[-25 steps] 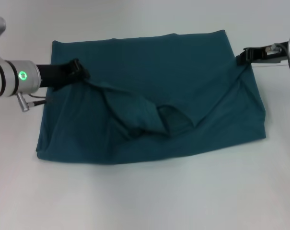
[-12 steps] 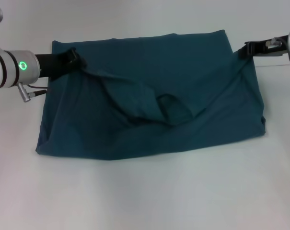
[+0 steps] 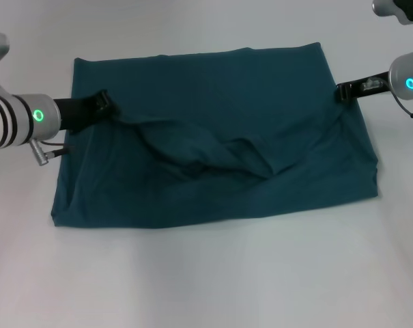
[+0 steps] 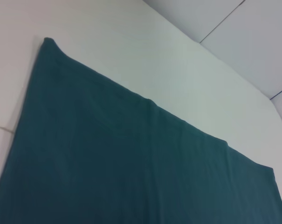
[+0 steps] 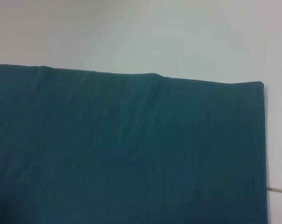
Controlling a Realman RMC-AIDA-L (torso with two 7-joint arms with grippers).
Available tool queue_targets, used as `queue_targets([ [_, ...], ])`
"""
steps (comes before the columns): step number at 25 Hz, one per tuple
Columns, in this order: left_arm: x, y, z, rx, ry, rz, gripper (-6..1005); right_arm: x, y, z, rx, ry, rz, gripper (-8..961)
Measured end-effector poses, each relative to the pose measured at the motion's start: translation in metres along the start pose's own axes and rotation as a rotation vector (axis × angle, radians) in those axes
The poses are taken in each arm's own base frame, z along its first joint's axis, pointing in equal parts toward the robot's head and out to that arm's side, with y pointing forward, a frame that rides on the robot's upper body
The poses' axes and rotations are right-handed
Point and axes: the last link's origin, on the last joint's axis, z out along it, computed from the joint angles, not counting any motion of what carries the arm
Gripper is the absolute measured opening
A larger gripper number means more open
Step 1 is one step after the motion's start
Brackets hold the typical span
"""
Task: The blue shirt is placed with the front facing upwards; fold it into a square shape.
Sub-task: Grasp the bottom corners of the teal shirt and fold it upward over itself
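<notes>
One plain white table [image 3: 206, 280] fills the head view, smooth and matte, bare along its near side. In the left wrist view a grey wall [image 4: 243, 42] with thin seams rises behind the table's far edge.

On the table lies the blue shirt [image 3: 213, 184], soft dark teal cloth folded into a rough rectangle, wider than it is deep. It sits in the middle of the table and a little toward 12 o'clock. Its near edge runs slightly tilted, lower at 8 o'clock than at 4 o'clock. No lettering shows on the side facing up. Across the middle the cloth is bunched into a loose ridge of creases running from 9 o'clock toward 3 o'clock, with a darker hollow just under it. The far half lies flatter, and its far edge is straight with a small bump near 12 o'clock; both wrist views show that same flat stretch and edge.

At 9 o'clock the left claw [image 3: 104, 104], black on a silver arm with a green light, rests at the shirt's edge, closed on a pinch of cloth that pulls into the ridge. At 2 o'clock the right claw [image 3: 343, 91], thin and black, touches the shirt's right edge; I cannot tell whether it is pinching the cloth.
</notes>
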Motion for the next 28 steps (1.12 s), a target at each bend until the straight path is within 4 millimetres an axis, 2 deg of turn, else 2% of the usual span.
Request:
queue_targets([
  [10, -0.001, -0.006, -0.002, 0.005, 0.016, -0.03, 80, -0.02, 0.004, -0.005, 0.018, -0.038, -0.05, 154],
  [13, -0.004, -0.008, -0.002, 0.002, 0.026, -0.05, 92, -0.027, 0.007, -0.005, 0.026, -0.042, -0.069, 358],
  [21, -0.012, -0.016, -0.008, -0.02, 0.028, -0.098, 447, -0.033, 0.013, -0.015, -0.04, -0.031, -0.035, 548],
  [24, -0.013, -0.015, -0.015, -0.073, 0.022, -0.107, 576, -0.03, 0.011, -0.032, -0.146, -0.054, 0.029, 637],
  [26, -0.013, -0.014, -0.022, -0.117, 0.016, -0.104, 640, -0.015, 0.004, -0.054, -0.295, -0.097, 0.108, 718],
  [27, -0.014, -0.014, -0.025, -0.137, 0.008, -0.105, 671, -0.015, 0.004, -0.054, -0.295, -0.097, 0.108, 759],
  [28, -0.016, -0.015, -0.03, -0.159, -0.002, -0.107, 703, -0.007, 0.001, -0.063, -0.352, -0.113, 0.139, 799],
])
